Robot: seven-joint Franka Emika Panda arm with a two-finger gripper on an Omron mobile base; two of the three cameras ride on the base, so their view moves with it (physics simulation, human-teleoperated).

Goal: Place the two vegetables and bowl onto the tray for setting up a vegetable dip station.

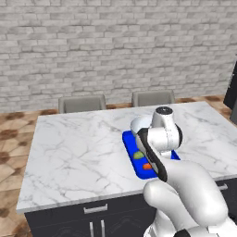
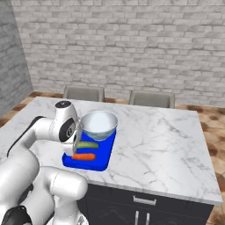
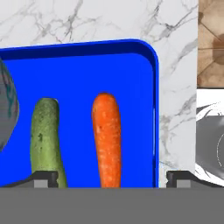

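White arm (image 1: 185, 185), dark joints

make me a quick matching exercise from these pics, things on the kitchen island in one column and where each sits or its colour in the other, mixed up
Column 1:
1. carrot
2. cucumber
3. bowl
4. tray

Column 2:
A. pale and round, on the end of the tray nearer the chairs
B. bright blue, flat on the marble top
C. orange, nearest the front end of the tray
D. dark green, lying between the orange one and the round one

Pairs: 1-C, 2-D, 3-A, 4-B
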